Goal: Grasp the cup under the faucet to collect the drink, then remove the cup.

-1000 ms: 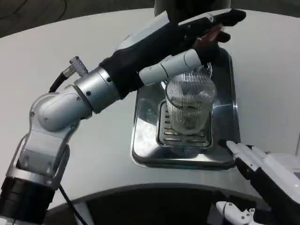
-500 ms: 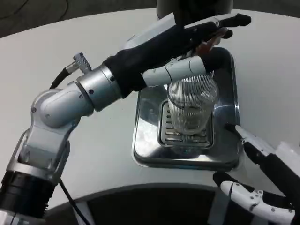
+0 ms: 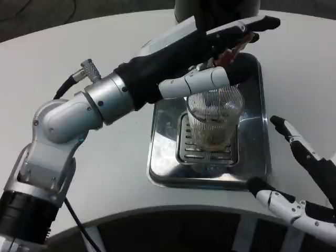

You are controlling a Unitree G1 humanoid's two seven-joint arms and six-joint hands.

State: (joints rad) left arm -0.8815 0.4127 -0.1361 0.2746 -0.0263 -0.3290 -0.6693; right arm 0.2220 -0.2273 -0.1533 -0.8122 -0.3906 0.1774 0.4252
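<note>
Broadly, the scene is laid out on a white table (image 3: 79, 58), whose rounded near edge is seen at the bottom of the head view. On it, a shiny metal drip tray (image 3: 163, 157) is set, with a slotted grate (image 3: 202, 152) sunk in its middle. At the far end of the tray, the dark base of the dispenser (image 3: 215, 8) is seen at the top edge.

The left forearm (image 3: 73, 118) is stretched from the lower left up toward the dispenser. The left hand (image 3: 205, 44) is held over the cup, its fingers (image 3: 252, 25) laid flat and open on a reddish part at the faucet; whether anything is gripped cannot be told.

The cup (image 3: 212, 118), a clear ribbed glass, is stood upright on the grate under the hand. Its long axis is vertical and its open mouth is pointed up; a little pale liquid is seen at its bottom.

The right hand (image 3: 299, 184) is held at the tray's right near corner, its fingers spread apart and nothing held.
</note>
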